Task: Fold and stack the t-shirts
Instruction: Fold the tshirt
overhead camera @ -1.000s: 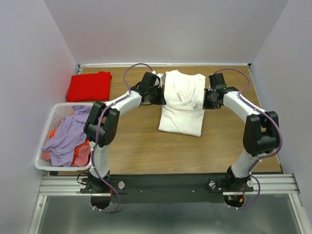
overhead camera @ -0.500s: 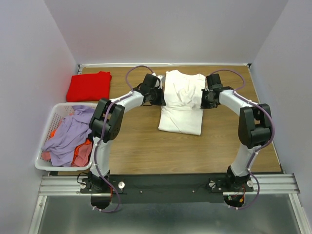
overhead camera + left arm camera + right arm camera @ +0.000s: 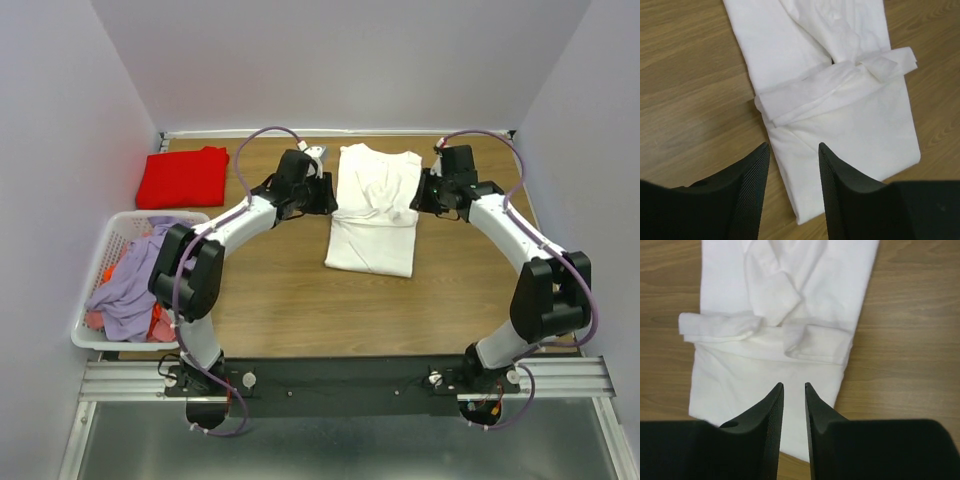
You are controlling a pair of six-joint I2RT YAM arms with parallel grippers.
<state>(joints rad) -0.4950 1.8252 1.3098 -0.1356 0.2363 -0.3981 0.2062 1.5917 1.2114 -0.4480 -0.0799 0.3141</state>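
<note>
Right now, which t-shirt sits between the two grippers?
The white t-shirt mid-table, sleeves folded in, with the left gripper and right gripper at its sides. The red t-shirt lies folded in the far left corner, away from both.

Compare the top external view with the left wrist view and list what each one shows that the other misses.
Only top external: the red t-shirt folded at the far left corner, the laundry basket holding clothes, and the right gripper. Only left wrist: the fingers of the left gripper standing apart, nothing between them. Both: the white t-shirt, sleeves folded across it, lying on the wooden table.
</note>
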